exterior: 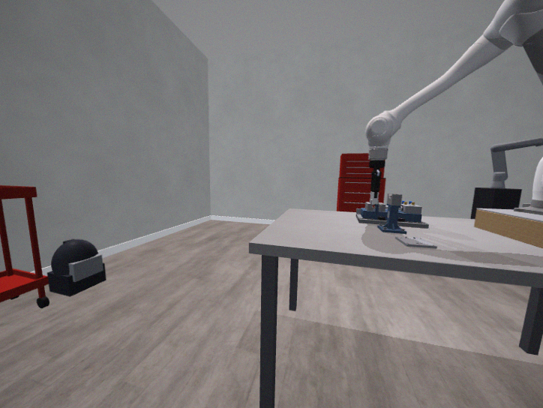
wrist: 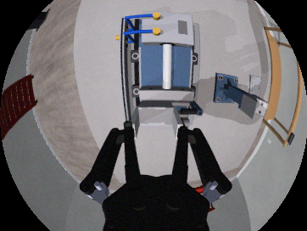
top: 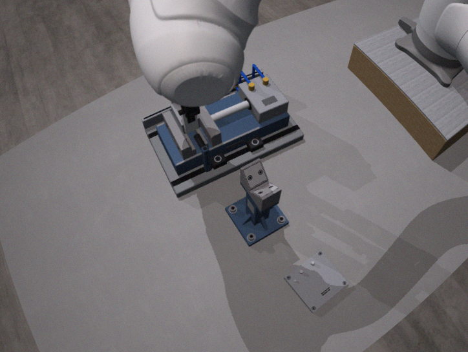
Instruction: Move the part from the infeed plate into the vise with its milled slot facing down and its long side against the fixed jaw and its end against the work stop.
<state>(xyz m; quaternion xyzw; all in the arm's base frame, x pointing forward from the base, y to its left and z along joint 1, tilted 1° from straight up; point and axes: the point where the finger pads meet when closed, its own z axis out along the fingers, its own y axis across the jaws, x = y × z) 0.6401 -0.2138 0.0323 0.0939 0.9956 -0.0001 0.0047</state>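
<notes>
1. Grey rectangular table (exterior: 333, 245) on dark legs fills the workspace, with a red tool cabinet (exterior: 353, 175) against the back wall and a red wheeled cart (exterior: 17, 193) at the far left of the room.
2. White six-joint arm (exterior: 439, 85) reaches from its wood-edged pedestal (top: 397, 98) out over the table, its bulky wrist (top: 189, 49) hiding much of the vise in the top view.
3. Blue-bodied vise (top: 242, 128) on a grey slotted base plate (top: 189, 185) stands with its jaws apart, a pale cylinder rod (top: 231, 110) running to the moving jaw.
4. Grey V-block on a blue bolted foot (top: 256, 189) sits just in front of the vise, with nothing in its notch.
5. Flat grey infeed plate (top: 321, 283) lies nearer the table edge, well apart from the vise, bare of the block.
6. Black two-finger gripper (wrist: 157, 126) points straight down between the vise jaws, fingers partly closed and clamped on the grey block part (wrist: 160, 114), which sits low in the gap between the jaws; whether it touches the bars or the work stop cannot be told.
</notes>
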